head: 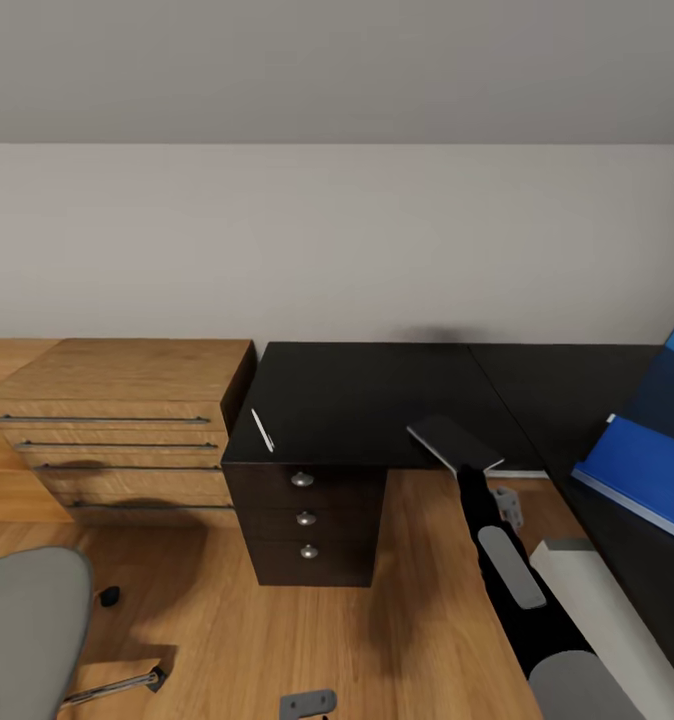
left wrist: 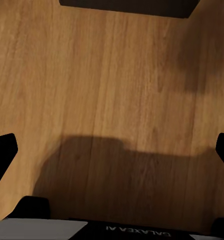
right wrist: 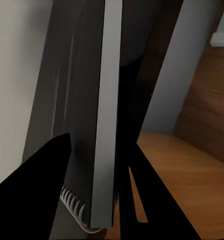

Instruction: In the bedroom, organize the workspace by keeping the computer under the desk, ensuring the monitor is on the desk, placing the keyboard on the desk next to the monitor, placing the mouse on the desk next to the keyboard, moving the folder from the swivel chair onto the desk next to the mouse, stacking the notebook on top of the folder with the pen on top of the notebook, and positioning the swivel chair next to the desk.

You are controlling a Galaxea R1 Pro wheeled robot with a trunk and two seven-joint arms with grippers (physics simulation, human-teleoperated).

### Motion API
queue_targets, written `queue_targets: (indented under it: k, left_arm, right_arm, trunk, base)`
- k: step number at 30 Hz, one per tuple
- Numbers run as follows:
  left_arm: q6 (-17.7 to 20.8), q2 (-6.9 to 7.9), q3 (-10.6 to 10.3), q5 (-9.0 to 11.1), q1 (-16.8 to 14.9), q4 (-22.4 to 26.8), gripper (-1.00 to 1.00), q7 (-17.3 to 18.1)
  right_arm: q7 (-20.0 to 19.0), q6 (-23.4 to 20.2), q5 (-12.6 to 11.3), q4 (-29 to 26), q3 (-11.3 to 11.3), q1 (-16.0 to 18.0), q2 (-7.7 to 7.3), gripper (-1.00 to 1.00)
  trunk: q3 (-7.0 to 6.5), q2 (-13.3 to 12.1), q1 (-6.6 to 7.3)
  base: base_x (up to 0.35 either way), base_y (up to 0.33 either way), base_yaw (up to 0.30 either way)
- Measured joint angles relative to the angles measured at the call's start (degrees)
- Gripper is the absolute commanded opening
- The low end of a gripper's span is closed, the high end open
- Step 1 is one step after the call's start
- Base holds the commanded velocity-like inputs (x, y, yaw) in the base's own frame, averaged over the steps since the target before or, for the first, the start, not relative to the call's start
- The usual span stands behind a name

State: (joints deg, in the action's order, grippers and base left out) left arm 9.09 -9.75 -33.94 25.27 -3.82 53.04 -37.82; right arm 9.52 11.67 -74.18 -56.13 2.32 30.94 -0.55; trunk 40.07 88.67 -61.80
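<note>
— Where's your keyboard (head: 455, 443)?

— Clenched in your right claw (head: 469, 468), right of the head view's centre, over the front edge of the matte black desk (head: 367, 400). You can't tell from there whether it touches the top. The right wrist view adds a thin flat slab with a smooth grey edge (right wrist: 104, 125) between the two black fingers (right wrist: 47, 175).

— And the left claw (left wrist: 112, 150)?

— Released: your left wrist view has the black fingertips (left wrist: 2, 150) wide apart over grained wooden floor (left wrist: 107, 75), in the arm's shadow.

— What else is around?

— The pen (head: 262, 430), a thin pale stick, lies at the desk's left end above three drawers with round silver knobs (head: 305, 518). The flat blue folder (head: 642, 470) lies on the desk at mid right. A light wooden counter (head: 127, 400) with long bar handles stands just left of the desk. The chair (head: 27, 630), grey and rounded, is at lower left, well apart from the desk.
</note>
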Motion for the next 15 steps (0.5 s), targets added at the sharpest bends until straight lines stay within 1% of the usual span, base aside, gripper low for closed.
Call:
queue_targets:
  k: [6,10,12,15]
  left_arm:
    - [-0.05,-0.03,-0.21,0.01,0.0,-1.5,1.0,0.0]
    - [-0.05,-0.03,-0.25,0.0,0.0,-1.8,1.0,0.0]
    - [-0.05,-0.03,-0.26,0.0,0.0,-1.86,1.0,0.0]
    - [-0.05,-0.03,-0.25,0.0,0.0,-1.92,1.0,0.06]
  right_arm:
    - [-0.31,0.26,-0.01,-1.86,-0.07,-0.9,-0.05,-1.0]
    - [-1.27,0.55,0.06,-2.69,-0.15,-1.11,-0.09,-1.0]
    - [-1.72,0.68,0.14,-3.71,-0.29,-1.53,-0.25,-1.0]
    - [-1.8,1.08,0.15,-5.82,-0.73,-1.98,-0.56,-1.0]
  trunk:
    - [-1.08,-2.41,1.32]
    - [-1.8,-4.01,2.2]
    - [-2.14,-4.81,2.64]
    - [-2.06,-4.83,2.64]
  base:
    - [0.0,0.0,0.0]
    - [0.0,0.0,-0.008]
    - [0.0,0.0,-0.141]
    - [0.0,0.0,-0.2]
